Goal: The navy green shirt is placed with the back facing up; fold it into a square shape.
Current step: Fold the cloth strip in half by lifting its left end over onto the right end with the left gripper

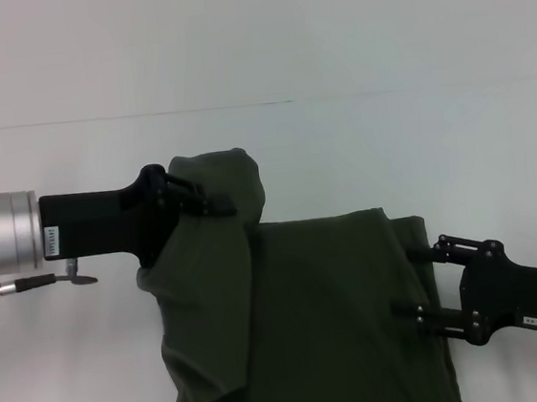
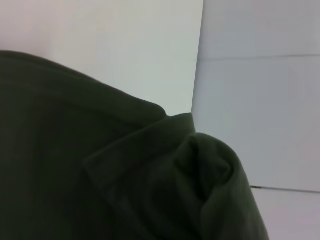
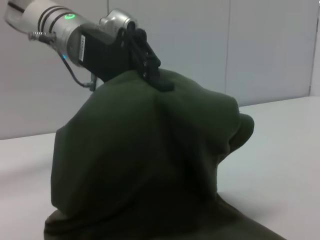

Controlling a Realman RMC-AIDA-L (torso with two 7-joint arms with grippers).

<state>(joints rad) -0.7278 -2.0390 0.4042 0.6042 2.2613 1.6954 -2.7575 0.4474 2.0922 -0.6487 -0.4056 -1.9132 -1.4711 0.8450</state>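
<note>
White desk (image 1: 75, 375) carried the navy green shirt (image 1: 339, 318); left tool (image 1: 213, 203), pinched shut on its raised left edge, faced the right tool (image 1: 413, 282), fingers spread at the opposite edge.

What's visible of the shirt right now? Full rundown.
The navy green shirt is dark olive, soft plain cloth with no lettering showing. Most of it lies flat on the white table. Its left portion is lifted into a draped peak with folds hanging down, pinched at the top by the left hand. The right hand sits at the shirt's right edge, fingers spread and reaching the cloth there. A sleeve or hem seam shows near the lifted part in the left wrist view.
</note>
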